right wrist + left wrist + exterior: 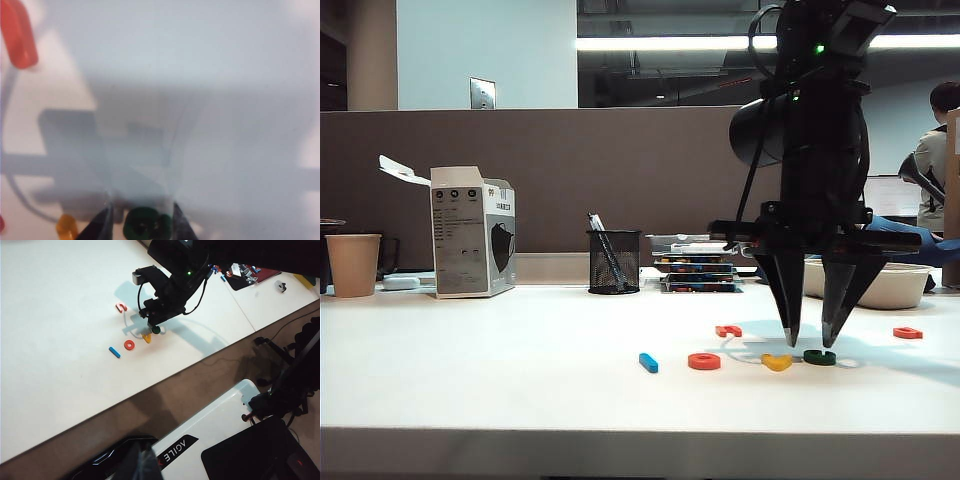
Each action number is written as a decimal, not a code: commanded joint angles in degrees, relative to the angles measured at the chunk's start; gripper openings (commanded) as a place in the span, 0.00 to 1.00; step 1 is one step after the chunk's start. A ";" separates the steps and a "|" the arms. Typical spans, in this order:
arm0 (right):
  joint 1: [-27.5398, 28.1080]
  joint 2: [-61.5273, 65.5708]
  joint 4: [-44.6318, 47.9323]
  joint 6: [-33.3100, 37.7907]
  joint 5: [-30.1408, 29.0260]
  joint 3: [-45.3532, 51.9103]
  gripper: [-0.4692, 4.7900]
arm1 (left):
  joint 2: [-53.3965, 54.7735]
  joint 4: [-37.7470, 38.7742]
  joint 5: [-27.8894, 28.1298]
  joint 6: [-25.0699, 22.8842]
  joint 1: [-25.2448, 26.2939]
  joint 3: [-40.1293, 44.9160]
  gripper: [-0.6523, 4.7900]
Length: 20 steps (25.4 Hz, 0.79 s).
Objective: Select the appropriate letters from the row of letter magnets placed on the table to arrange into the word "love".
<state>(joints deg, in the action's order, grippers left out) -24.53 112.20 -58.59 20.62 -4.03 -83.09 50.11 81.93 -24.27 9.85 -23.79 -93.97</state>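
Observation:
On the white table (470, 350) four letters lie in a row: a blue bar (648, 362), an orange-red ring (704, 361), a yellow V (777, 362) and a dark green e (819, 357). My right gripper (808, 342) points straight down over the e. In the right wrist view the e (146, 223) sits between the open fingertips with a gap on each side, and the V (66, 226) is beside it. My left gripper (141, 464) is a dark blur held off the table's front edge, far from the letters (129, 345).
Two more orange-red letters lie behind the row, one (728, 330) near the ring and one (908, 332) at far right. Along the back stand a paper cup (353, 264), a white box (472, 232), a mesh pen holder (614, 262) and a pale bowl (880, 283).

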 commanded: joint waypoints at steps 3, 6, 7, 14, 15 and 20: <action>-0.09 -0.22 0.63 -0.09 3.04 -0.07 0.22 | -0.13 0.09 -0.37 -1.97 0.02 -0.20 0.11; -0.07 -0.22 1.27 -0.09 3.04 -0.07 0.14 | -0.13 0.09 -0.37 -1.97 0.00 -0.20 0.11; -0.07 -0.22 1.68 -0.09 3.04 -0.07 0.14 | -0.13 0.09 -0.37 -1.97 0.02 -0.20 0.11; -0.09 -0.09 0.94 -0.09 2.84 0.00 0.08 | -0.13 0.09 -0.37 -1.97 0.02 -0.20 0.11; -0.09 -0.09 0.66 -0.09 2.84 0.04 0.08 | -0.13 0.09 -0.37 -1.97 0.02 -0.20 0.11; -0.09 -0.09 -0.92 -0.09 2.84 0.13 0.08 | -0.13 0.09 -0.39 -1.97 0.00 -0.20 0.11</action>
<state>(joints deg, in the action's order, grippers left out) -24.53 112.36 -58.94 20.38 -1.23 -82.96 50.11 81.93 -24.27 8.38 -23.79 -93.97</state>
